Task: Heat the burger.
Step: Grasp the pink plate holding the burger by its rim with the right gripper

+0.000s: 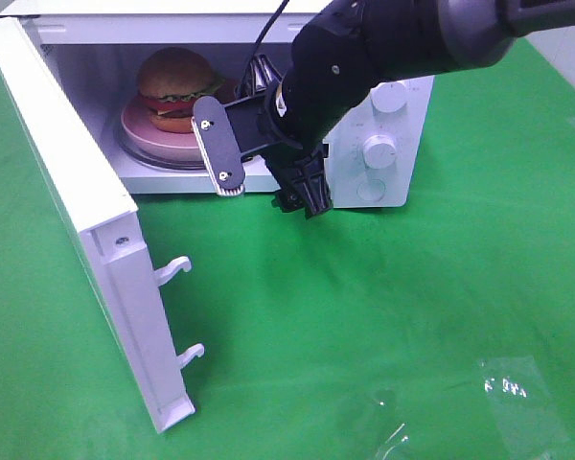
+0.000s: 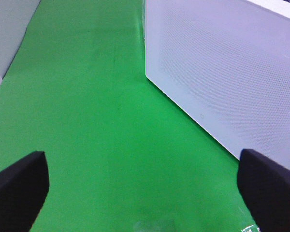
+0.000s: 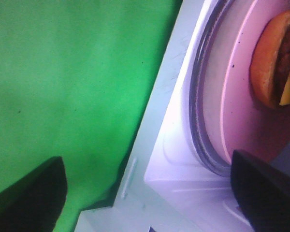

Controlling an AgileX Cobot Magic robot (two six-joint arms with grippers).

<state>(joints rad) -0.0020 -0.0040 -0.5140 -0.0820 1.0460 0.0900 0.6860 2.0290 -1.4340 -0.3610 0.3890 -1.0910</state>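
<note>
Burger (image 1: 175, 84) sits inside the microwave (image 1: 383, 144), on a round pink plate (image 1: 136, 123) over the glass turntable (image 3: 199, 96); loading looks done, heating not started.

Right gripper (image 1: 271, 198) hovers just in front of the microwave's mouth, jaws spread wide, nothing held; left gripper (image 2: 145, 193) also wide apart and empty, beside a white dotted panel of the microwave, probably the door.

Door (image 1: 67, 192) hangs fully open off the microwave's hinge side; next likely clear the arm from the mouth, swing the door shut until the latch hooks (image 1: 172, 270) catch, then turn a knob (image 1: 377, 150).

Bun domed, glossy golden-brown; plate smooth; microwave hard white, boxy; green cloth (image 1: 412, 307) matte under the microwave.
</note>
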